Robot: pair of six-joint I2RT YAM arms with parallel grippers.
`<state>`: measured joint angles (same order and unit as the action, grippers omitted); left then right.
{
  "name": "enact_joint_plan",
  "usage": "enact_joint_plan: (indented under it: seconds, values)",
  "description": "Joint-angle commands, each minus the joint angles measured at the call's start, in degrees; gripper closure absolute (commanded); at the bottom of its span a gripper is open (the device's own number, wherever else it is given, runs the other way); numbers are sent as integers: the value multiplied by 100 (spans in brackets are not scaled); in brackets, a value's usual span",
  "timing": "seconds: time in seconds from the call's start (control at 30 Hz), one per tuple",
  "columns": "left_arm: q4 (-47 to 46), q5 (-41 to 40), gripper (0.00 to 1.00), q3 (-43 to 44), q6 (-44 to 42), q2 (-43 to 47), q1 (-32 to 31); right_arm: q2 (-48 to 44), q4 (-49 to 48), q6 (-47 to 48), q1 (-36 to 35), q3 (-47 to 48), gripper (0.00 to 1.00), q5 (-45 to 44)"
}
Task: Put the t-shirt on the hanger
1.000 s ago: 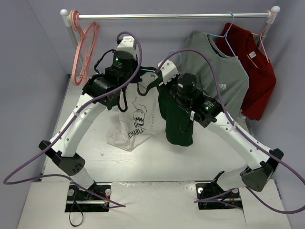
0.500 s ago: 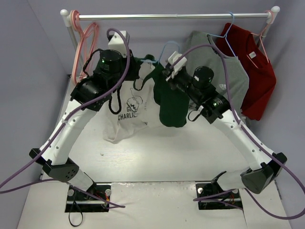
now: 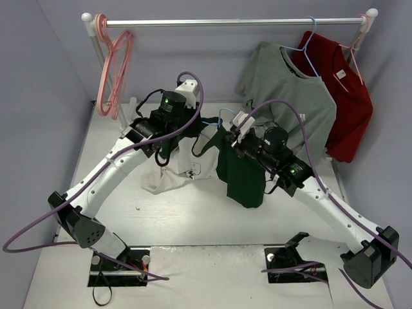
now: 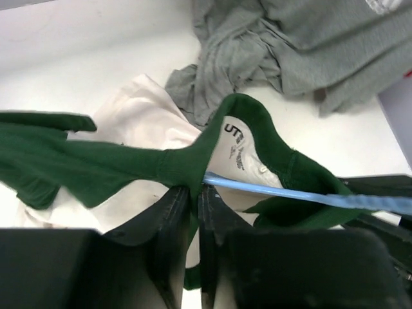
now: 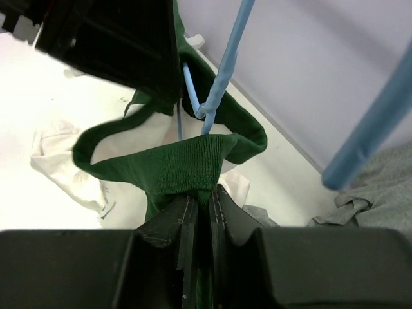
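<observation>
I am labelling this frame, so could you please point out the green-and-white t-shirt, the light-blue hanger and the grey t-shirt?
t-shirt (image 3: 242,183), top external view, on its hanging dark green panel.
hanger (image 4: 277,191), left wrist view, on its thin blue bar.
grey t-shirt (image 3: 283,77), top external view, on its chest.

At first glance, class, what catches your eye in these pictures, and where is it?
Mid-table, the left end effector and right end effector each pinch the green collar of the t-shirt. The light-blue hanger pokes out at that collar. A grey shirt and red shirt hang back right.
</observation>
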<state>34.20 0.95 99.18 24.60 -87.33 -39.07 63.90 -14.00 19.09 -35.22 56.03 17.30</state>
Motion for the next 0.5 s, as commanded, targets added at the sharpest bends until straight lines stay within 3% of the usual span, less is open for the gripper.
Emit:
enact_joint_plan:
  seconds: [0.0,0.27,0.47]
  values:
    - [-668,555,86,41,-191,321,-75,-229,-1078,-107,15,22,100,-7]
    - [-677,766,56,40,-1018,559,-39,-202,-1202,-222,279,-180,100,177]
    - [-370,1231,49,313,-1939,682,276,-150,-1210,-283,507,-215,100,423]
